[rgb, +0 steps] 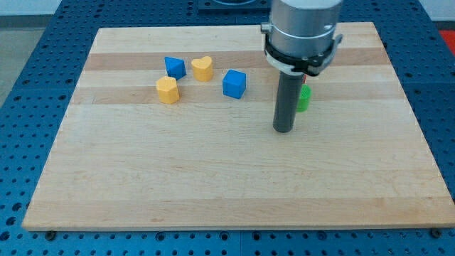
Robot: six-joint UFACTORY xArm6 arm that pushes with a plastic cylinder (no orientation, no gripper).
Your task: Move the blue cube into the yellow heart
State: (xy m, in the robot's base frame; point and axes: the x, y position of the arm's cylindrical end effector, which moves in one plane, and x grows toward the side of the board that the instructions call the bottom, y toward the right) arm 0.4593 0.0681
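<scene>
Here, operator, you had my tip [284, 131] resting on the wooden board [213, 178] a little right of the frame's centre, at the end of the dark rod, which carried no jaws, so nothing was grasped or clenched. Just behind the rod, on its right, you could see a green block [304, 99], partly hidden so its shape could not be made out; a sliver of red showed above it, too small to name. To the upper left of my tip, apart from it, sat the blue cube [234, 83]. Further left, near the cube but not touching, stood the yellow heart [202, 68]. Just left of the heart, close beside it, you had a second blue block [175, 67], its shape unclear. Below that one, toward the frame's left, lay another yellow block [168, 90] with many flat sides. Around the board ran the blue perforated table [28, 71].
</scene>
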